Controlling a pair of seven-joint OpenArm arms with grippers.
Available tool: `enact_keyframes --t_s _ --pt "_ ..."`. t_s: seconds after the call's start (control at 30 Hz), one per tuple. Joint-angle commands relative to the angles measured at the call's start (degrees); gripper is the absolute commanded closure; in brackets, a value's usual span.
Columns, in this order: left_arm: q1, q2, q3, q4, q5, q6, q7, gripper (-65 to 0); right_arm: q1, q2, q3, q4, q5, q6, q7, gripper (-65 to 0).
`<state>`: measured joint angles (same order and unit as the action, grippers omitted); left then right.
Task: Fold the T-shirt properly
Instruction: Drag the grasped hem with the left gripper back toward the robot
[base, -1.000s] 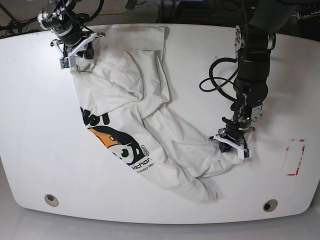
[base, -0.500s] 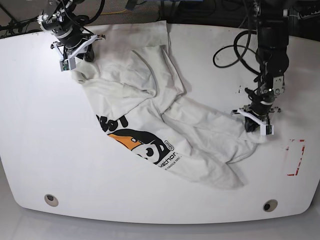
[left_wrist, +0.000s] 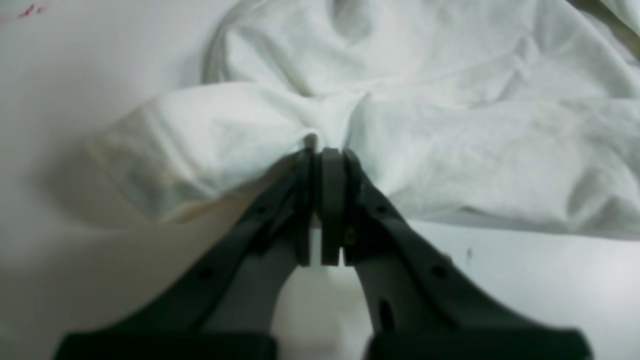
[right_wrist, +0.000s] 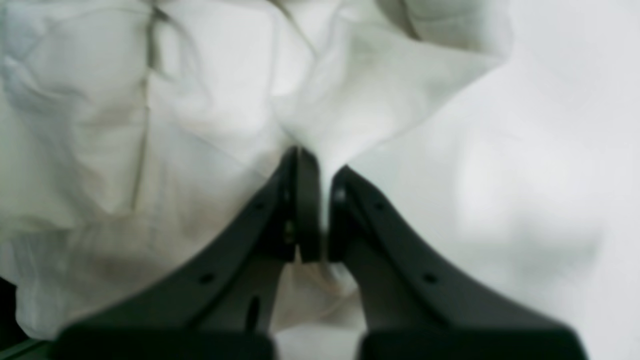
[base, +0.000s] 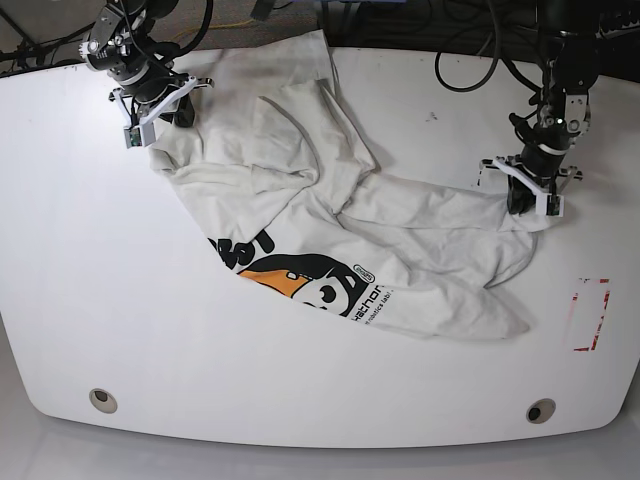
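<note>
Across the white table (base: 80, 300), the limp, light T-shirt (base: 330, 230) lies crumpled, each claw clamped on a bunched edge, left gripper (base: 530, 195) far right, right gripper (base: 160, 110) far left; hems offer the surest hold.

Left black two-fingered gripper (base: 528, 203) high at the base view's right, jaws pressed together on a pinch of the large white cotton T-shirt (base: 330, 230), arm reaching down from the far edge. Right black two-fingered gripper (base: 160, 118) at the far left corner, likewise clamped on white cloth, wrist angled downward.
</note>
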<state>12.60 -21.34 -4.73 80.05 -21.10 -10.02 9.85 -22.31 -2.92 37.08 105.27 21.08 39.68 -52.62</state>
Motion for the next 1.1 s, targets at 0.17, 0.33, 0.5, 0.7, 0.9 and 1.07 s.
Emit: enact_keyframes --t_s 0.17,0.33,0.5,0.7,0.9,1.07 --pt "4.8 -0.8 -6.6 3.4 -0.2 -5.3 -1.5 0.0 2.8 0.1 0.2 0.8 0.9 0.3 1.1 0.0" --pt "8.2 0.0 -11.1 6.1 -0.2 -6.4 -1.5 0.0 6.3 0.3 0.2 -0.2 0.9 0.3 0.8 0.0" --pt "10.5 0.4 -13.3 9.0 0.0 -6.4 -1.5 0.0 9.6 0.5 0.7 -2.3 0.9 0.3 -2.0 0.0" --pt "10.7 0.5 -13.6 10.9 -0.1 -6.4 -1.5 -2.1 10.5 0.5 0.3 -3.5 0.9 0.3 -2.1 0.0" --pt "12.8 0.6 -14.8 12.7 -0.2 -6.4 -1.4 -30.6 10.4 0.5 0.3 -3.7 0.8 0.3 -2.1 0.0" --pt "13.6 0.6 -16.5 12.8 -0.3 -6.4 -1.4 -40.6 10.4 0.5 0.3 -3.7 0.7 0.3 -2.1 0.0"
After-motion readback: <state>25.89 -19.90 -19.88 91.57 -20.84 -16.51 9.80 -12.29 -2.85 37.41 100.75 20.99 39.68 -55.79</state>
